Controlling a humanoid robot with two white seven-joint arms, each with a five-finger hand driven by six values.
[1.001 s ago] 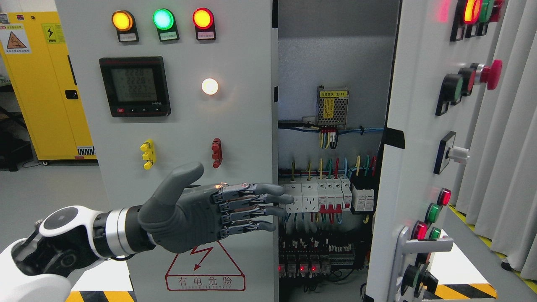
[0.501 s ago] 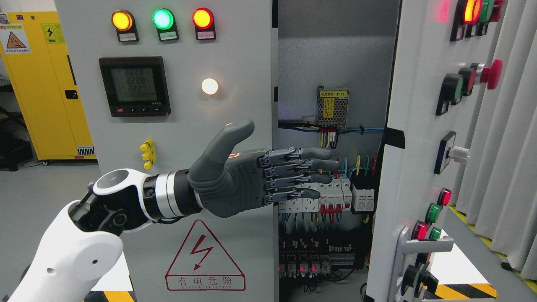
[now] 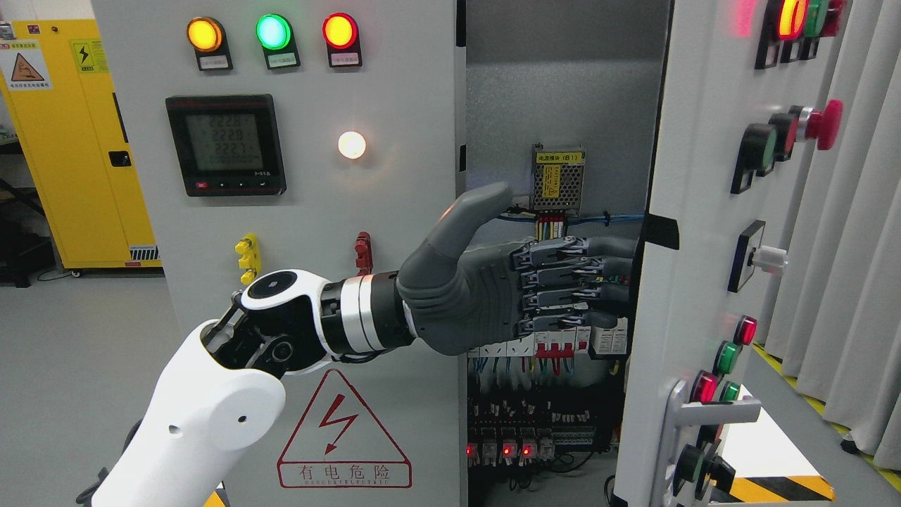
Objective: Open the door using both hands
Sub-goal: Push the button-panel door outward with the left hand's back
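We note an electrical cabinet with its right door swung partly open, showing breakers and coloured wiring inside; the left door stands closed, carrying three lamps and a meter. The left hand reaches across the gap, fingers straight and pressed together, thumb raised, fingertips at the inner edge of the right door; we cannot tell contact. It holds nothing. A yellow cabinet stands at far left, grey curtains at right.
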